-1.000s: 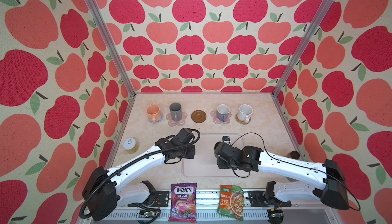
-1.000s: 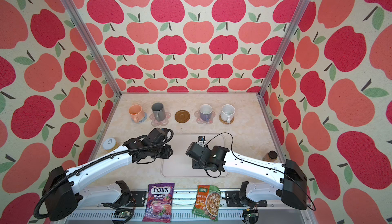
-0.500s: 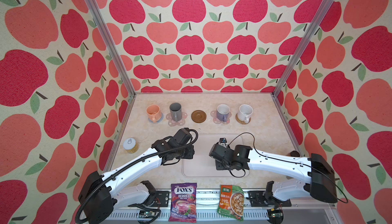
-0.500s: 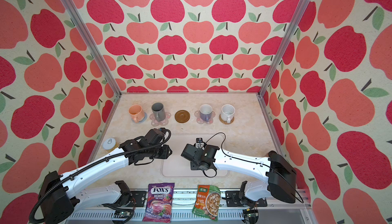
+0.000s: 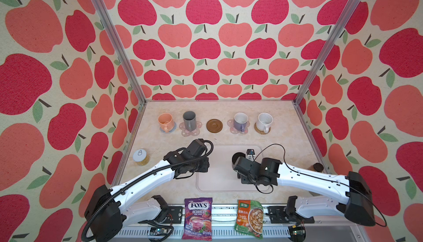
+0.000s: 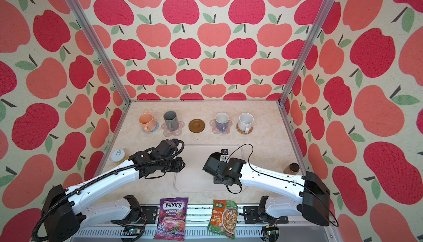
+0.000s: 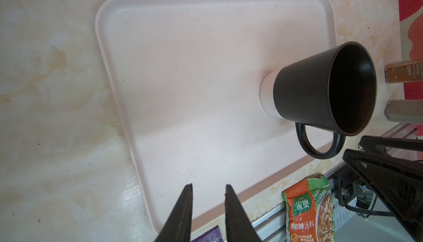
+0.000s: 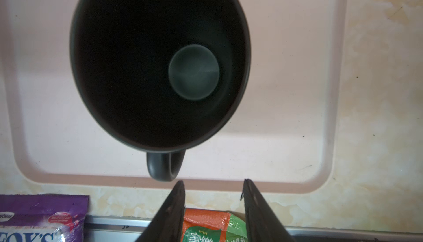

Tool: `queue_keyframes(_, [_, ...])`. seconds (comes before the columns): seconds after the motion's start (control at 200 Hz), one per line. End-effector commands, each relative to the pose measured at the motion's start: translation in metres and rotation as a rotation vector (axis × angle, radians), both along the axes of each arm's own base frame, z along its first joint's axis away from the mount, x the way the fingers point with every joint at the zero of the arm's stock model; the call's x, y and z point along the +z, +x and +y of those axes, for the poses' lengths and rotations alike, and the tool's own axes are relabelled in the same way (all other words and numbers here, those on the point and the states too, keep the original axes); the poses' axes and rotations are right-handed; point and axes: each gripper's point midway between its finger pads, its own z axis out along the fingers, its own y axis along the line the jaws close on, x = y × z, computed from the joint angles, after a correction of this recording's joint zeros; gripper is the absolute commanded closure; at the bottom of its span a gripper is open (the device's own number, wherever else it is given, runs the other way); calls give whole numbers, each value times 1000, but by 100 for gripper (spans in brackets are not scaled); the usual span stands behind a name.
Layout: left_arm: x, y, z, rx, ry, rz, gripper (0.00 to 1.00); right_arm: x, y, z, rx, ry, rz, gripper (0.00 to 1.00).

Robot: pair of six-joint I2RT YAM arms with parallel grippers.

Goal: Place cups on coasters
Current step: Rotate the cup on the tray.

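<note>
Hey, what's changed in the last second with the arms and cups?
Little. The right arm swung slightly toward the middle and back; the right pincer, open, sits short of the handle of the black mug. The left pincer, slightly open, barely drifted. Nothing was gripped or released. That mug on the tray, the peach mug, grey mug, lavender mug and white mug on coasters, and the bare brown coaster stayed put.

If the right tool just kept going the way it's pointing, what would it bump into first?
Most likely the black mug, at its handle, just ahead of the right tool; depth is hard to judge.
</note>
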Motion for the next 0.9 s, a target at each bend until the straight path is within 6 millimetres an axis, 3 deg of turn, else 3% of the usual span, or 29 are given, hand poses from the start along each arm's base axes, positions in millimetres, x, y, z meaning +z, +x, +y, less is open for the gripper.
queue_keyframes(0.0, [-2, 3, 0, 11, -2, 3, 73, -3, 3, -4, 37, -1, 5, 56])
queue_keyframes(0.145, [-2, 3, 1, 16, 0, 0, 73, 5, 2, 14, 109, 48, -9, 56])
queue_keyframes(0.52, [-6, 4, -2, 12, 8, 19, 72, 20, 3, 26, 123, 116, -34, 56])
queue_keyframes(0.8, [-9, 4, -3, 8, 11, 28, 72, 9, 5, 56, 148, 167, -4, 56])
queue_keyframes(0.82, [-9, 4, -3, 7, 13, 30, 72, 7, -3, 61, 182, 162, -1, 56])
queue_keyframes(0.895, [-9, 3, -3, 4, 17, 37, 72, 0, -1, 61, 176, 129, 6, 56])
